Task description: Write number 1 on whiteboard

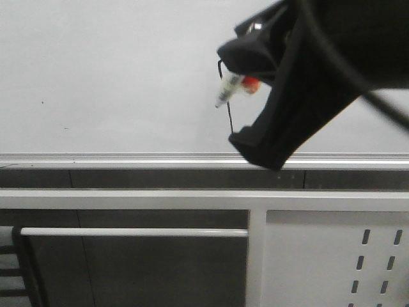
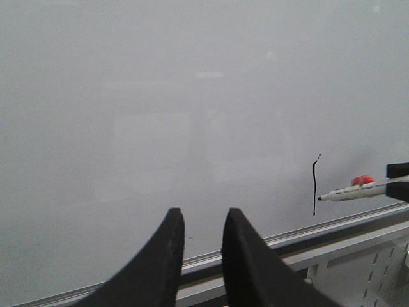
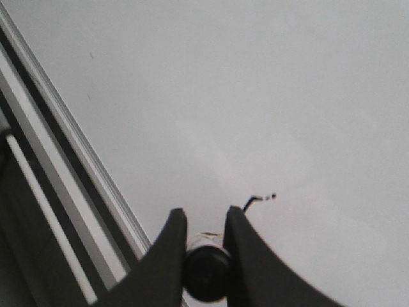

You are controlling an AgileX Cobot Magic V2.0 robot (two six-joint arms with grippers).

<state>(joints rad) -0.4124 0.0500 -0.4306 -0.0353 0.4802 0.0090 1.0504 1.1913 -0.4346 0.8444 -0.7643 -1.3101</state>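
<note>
The whiteboard (image 1: 115, 77) fills the upper front view, glossy and pale grey. On it stands the number 1 (image 1: 230, 118), a thin black stroke with a small hook at its top. It also shows as the number 1 (image 2: 314, 188) and, as just the hook, the number 1 (image 3: 255, 199). My right gripper (image 3: 204, 214) is shut on a white marker (image 1: 231, 87) with a red label. The marker's tip hovers beside the stroke, and contact cannot be told. My left gripper (image 2: 203, 216) is open and empty, facing the whiteboard (image 2: 160, 96) to the left of the stroke.
A silver aluminium edge (image 1: 128, 158) runs under the board. Below it are white frame bars (image 1: 128, 199) and a white perforated panel (image 1: 332, 262) at the lower right. A tiny black speck (image 1: 43, 101) marks the board's left part.
</note>
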